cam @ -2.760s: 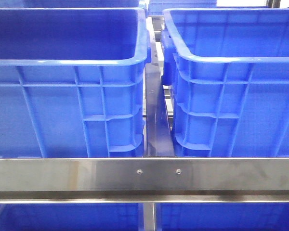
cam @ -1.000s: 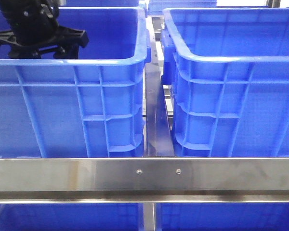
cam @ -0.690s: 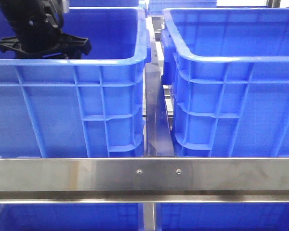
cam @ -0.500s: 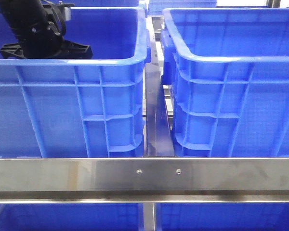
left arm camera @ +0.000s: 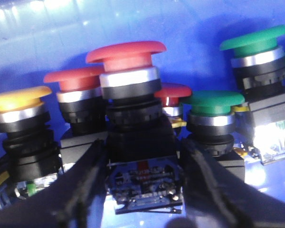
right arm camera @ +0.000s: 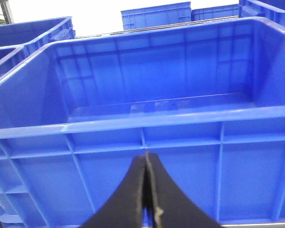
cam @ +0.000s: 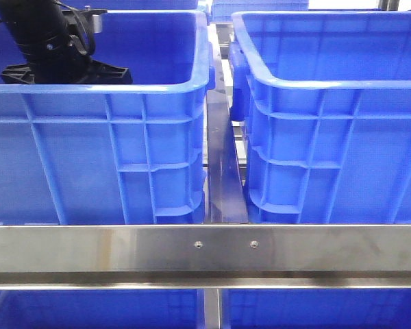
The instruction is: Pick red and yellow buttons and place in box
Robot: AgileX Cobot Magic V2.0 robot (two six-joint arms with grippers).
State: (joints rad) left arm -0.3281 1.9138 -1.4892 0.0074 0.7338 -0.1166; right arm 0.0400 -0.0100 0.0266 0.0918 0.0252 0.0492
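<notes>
Several push buttons stand close together on the blue floor of the left crate [cam: 123,89]. In the left wrist view a red button [left arm camera: 126,52] rises in the middle. Its black body and blue base sit between the fingers [left arm camera: 92,166] of my left gripper [left arm camera: 142,159], which is open and straddles it. Two more red buttons [left arm camera: 73,78] and a yellow button [left arm camera: 19,97] stand beside it. From the front, the left gripper [cam: 65,68] is sunk inside that crate. The box [cam: 329,86] is the crate to the right, and its inside [right arm camera: 156,107] shows bare. My right gripper [right arm camera: 146,159] is shut and holds nothing, facing the box's outer wall.
Two green buttons [left arm camera: 213,99] stand on the other side of the red one, close to my finger. A steel rail [cam: 226,247] runs across in front of both crates, with a narrow gap [cam: 222,151] between them. More blue crates [right arm camera: 156,14] stand behind.
The left arm came into the left crate from above and has sunk lower, shifting slightly to the right. The right arm and both crates have not moved.
</notes>
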